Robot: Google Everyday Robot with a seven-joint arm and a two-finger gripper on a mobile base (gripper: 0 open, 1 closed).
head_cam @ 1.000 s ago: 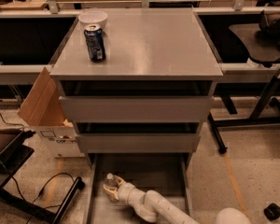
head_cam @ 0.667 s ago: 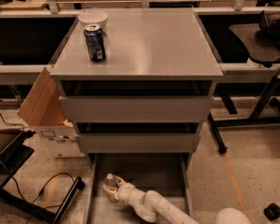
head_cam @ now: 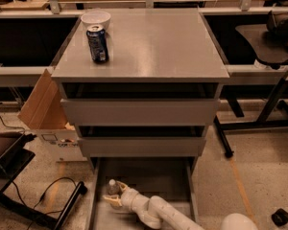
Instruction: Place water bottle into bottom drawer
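The gripper has opened over the last second but sits in the same spot, low inside the pulled-out bottom drawer (head_cam: 153, 176), toward its left side, with the white arm running back to the lower right edge of the view. The water bottle (head_cam: 113, 188) is upright at the gripper's tip, white cap up, inside the drawer and near its left wall. It touches or nearly touches the gripper. The gripper has already let go of it. Read: the carry is done and the bottle is in the right compartment, apparently resting on the drawer floor, so this is the release pause. What remains is pulling the arm out without tipping the bottle. The two upper drawers are only slightly ajar. The soda can (head_cam: 97, 44) and white bowl (head_cam: 95, 19) are unmoved on the cabinet top (head_cam: 153, 42), and the cardboard box (head_cam: 41, 107) leans at the left.
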